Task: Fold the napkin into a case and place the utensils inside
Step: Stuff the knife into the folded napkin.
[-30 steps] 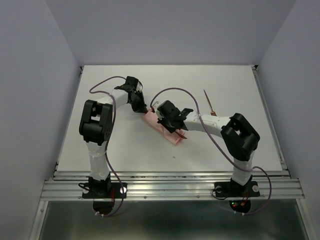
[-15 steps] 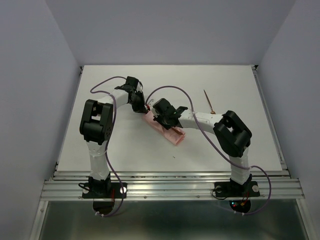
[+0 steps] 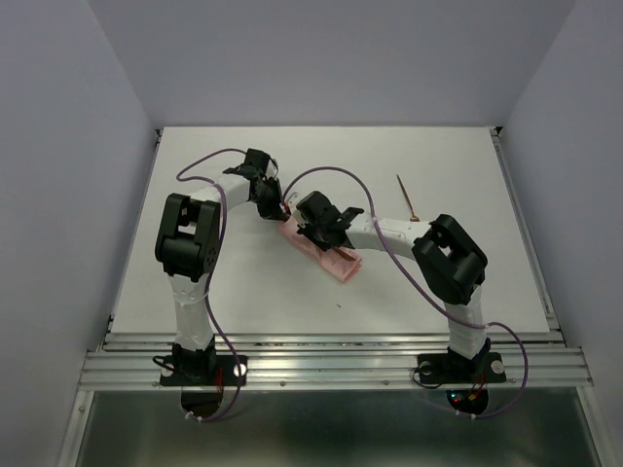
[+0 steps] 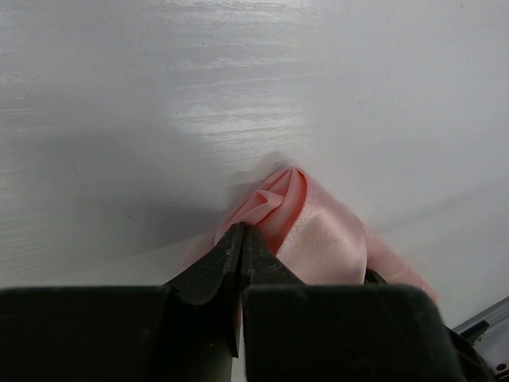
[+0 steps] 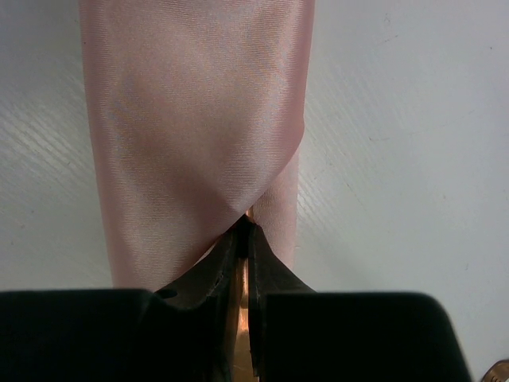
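Napkin (image 3: 341, 266): a salmon-pink, slightly shiny cloth, folded to a narrow flat oblong. It lies on the table, diagonal in the top view, under the two pincers.
Napkin seen from the right pincer: the cloth stretches straight away in front of the tips. Its upper layer folds over in a slanted edge, and the lowest corner of this fold comes down to the tips.
First utensil (image 5: 242, 318): a thin copper-brown stick, visible as a narrow strip between the fingers of the right pincer and as a short length sticking out behind them over the napkin. Its front end goes under the fold of the cloth and is hidden there.
Right pincer (image 5: 245, 227): closed narrow and holding the first utensil, with the tips touching the edge of the napkin's upper fold.
Left pincer (image 4: 241, 232): closed narrow, pinching a small bunch of cloth at one end of the napkin. The cloth rises in rounded creases just beyond the tips and to their right.
Both pincers: near each other, the left one at the far-left end of the napkin.
Second utensil (image 3: 406, 197): lies alone on the table, to the right of the right pincer and well apart from the napkin. I cannot tell which end is forked.
Table (image 3: 243, 282): white.
Cables (image 3: 336, 175): purple, looping above each arm.
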Controlling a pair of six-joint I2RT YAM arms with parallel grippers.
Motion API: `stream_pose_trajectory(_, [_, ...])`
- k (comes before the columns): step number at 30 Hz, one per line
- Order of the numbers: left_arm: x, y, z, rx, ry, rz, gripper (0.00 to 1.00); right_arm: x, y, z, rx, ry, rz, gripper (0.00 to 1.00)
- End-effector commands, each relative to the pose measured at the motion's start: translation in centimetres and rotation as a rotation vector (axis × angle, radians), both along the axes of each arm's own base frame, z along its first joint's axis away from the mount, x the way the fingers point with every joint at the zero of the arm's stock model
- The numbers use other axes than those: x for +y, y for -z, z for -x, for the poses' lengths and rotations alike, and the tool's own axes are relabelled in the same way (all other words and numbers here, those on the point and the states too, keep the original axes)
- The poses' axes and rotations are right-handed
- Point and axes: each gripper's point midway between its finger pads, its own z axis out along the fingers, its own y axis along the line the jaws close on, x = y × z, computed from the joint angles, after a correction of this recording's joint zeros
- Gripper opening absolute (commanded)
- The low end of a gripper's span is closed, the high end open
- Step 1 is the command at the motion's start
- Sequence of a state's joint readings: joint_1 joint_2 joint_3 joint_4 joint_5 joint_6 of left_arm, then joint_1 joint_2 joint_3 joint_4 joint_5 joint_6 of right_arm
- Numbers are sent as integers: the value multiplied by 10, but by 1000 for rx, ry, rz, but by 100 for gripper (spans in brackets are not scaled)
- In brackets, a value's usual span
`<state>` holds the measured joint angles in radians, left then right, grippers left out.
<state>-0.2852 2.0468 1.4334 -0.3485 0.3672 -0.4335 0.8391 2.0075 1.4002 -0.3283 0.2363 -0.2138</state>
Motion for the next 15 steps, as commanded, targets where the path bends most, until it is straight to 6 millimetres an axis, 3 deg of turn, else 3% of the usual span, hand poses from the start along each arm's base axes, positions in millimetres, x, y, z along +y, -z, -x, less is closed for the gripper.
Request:
stream_pose_trajectory(1, [-3,-8,-6,-20,25,17,11,18,-21,-15,-69,5,-58,1])
stream_pose_trajectory(3, [-3,-7,-6,-18,25,17,11,17,-22,-16,-74,18,-61,3])
stream_pose_trajectory(7, [-3,-6,-6,-15,25,16,11,17,-21,-13,-60,14,-57,20])
stream_pose_trajectory(15, [-4,-6,-6,-16,24,17,11,12,-29,-13,-71,35,-61,26])
